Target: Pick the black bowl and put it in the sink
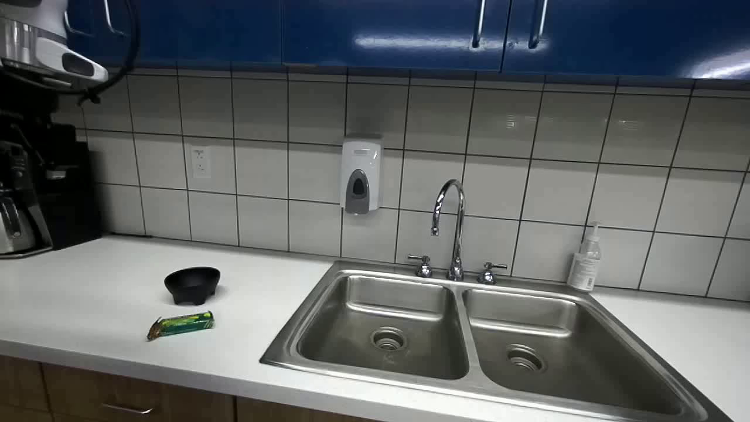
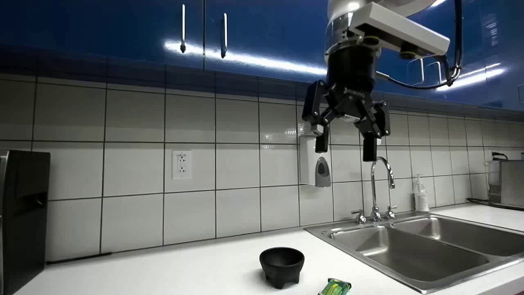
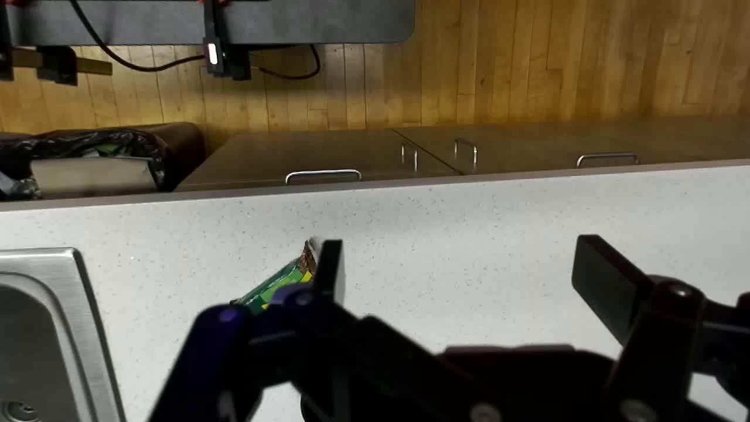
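Note:
The black bowl (image 1: 192, 285) stands upright on the white counter, left of the sink; it also shows in an exterior view (image 2: 282, 264). In the wrist view the gripper's dark parts cover the area where it may be. The double-basin steel sink (image 1: 469, 346) is set into the counter with a chrome faucet; it also shows in an exterior view (image 2: 413, 256), and its rim corner shows in the wrist view (image 3: 69, 281). My gripper (image 2: 346, 155) hangs high above the counter, well above the bowl. Its fingers (image 3: 460, 249) are spread apart with nothing between them.
A green packet (image 1: 181, 324) lies on the counter just in front of the bowl. A black coffee machine (image 1: 64, 193) stands at the counter's left end. A soap dispenser (image 1: 361, 174) is on the tiled wall. A pump bottle (image 1: 585, 264) stands behind the sink. Blue cabinets (image 2: 123, 28) hang above.

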Controlling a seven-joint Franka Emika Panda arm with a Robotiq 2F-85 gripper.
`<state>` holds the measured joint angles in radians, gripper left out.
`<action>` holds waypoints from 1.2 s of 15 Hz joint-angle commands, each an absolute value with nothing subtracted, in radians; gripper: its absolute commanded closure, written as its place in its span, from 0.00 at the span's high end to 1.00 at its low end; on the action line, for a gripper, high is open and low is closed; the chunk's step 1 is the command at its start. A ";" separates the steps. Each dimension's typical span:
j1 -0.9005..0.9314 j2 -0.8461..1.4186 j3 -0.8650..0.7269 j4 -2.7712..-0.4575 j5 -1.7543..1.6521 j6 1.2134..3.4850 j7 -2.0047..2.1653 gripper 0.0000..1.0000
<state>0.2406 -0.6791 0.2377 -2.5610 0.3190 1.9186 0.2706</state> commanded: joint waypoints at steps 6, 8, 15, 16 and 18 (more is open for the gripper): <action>0.232 -0.680 0.244 -2.559 0.323 1.915 0.266 1.00; 0.232 -0.680 0.244 -2.559 0.323 1.915 0.266 1.00; 0.223 -0.686 0.262 -2.571 0.315 1.945 0.296 1.00; 0.220 -0.697 0.277 -2.584 0.305 1.979 0.305 1.00; 0.218 -0.697 0.301 -2.597 0.283 2.044 0.311 1.00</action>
<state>0.2363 -0.6787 0.2511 -2.5708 0.3119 1.9638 0.2724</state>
